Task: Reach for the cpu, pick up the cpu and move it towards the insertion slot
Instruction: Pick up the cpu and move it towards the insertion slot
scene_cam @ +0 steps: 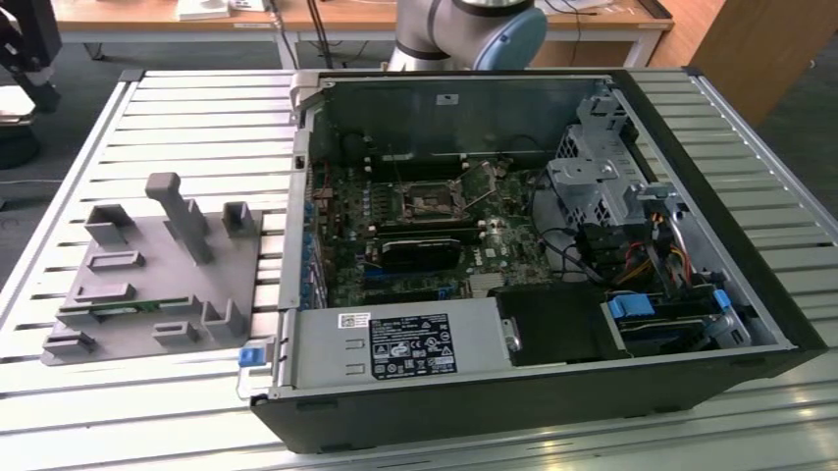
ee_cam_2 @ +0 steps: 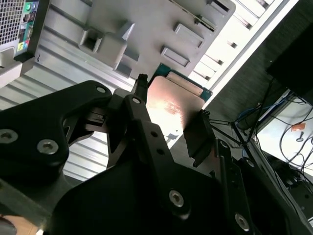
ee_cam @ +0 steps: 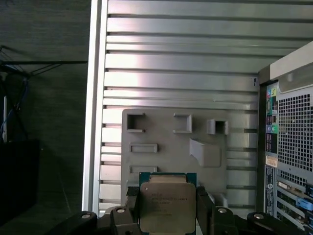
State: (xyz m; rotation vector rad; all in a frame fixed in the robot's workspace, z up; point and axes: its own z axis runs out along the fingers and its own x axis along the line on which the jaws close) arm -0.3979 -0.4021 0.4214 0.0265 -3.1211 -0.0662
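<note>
The cpu (ee_cam: 167,208), a flat square chip with a shiny metal top and a thin green edge, is held high above the slatted table. My gripper (ee_cam: 167,211) is shut on it, one black finger (ee_cam: 132,205) on each of two opposite sides. In the second wrist view the cpu (ee_cam_2: 173,105) sits between the same fingers (ee_cam_2: 200,134), with my gripper (ee_cam_2: 171,115) closed around it. The insertion slot (scene_cam: 429,201), a silver-framed square socket with a dark centre, lies on the motherboard inside the open computer case (scene_cam: 733,196).
A grey fixture plate (scene_cam: 144,285) with raised blocks and pockets lies on the slatted table (scene_cam: 196,118), at the exterior view's left of the case. The fixture plate (ee_cam: 176,147) is below the held chip. The arm's base (scene_cam: 465,34) stands behind the case.
</note>
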